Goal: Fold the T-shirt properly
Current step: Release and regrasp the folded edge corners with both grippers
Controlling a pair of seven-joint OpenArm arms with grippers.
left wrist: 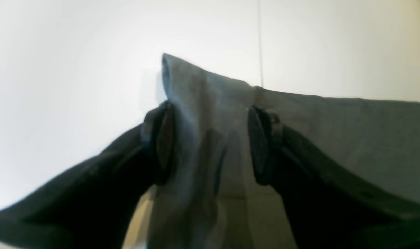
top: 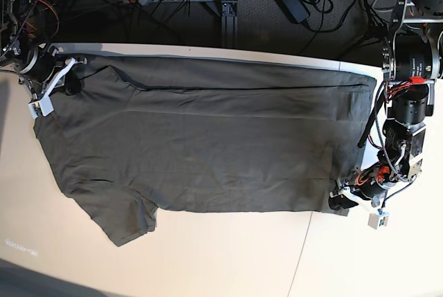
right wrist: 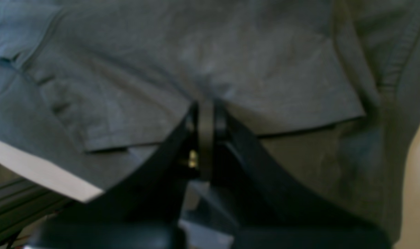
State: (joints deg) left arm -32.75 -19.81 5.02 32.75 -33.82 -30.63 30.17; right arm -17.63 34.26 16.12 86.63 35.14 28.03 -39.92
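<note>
So the T-shirt (top: 208, 151) is spread across the table (top: 228, 262), long axis running side to side from one arm to the other, with the top strip already folded over. The right gripper (right wrist: 206, 114) sits at the shoulder end, jaws shut and empty above the cloth there. The left gripper (left wrist: 210, 138) is at the hem corner, jaws wide apart with the hem edge running between them, not pinched yet. My guess: the left one needs to close next, since it's right on that corner.
</note>
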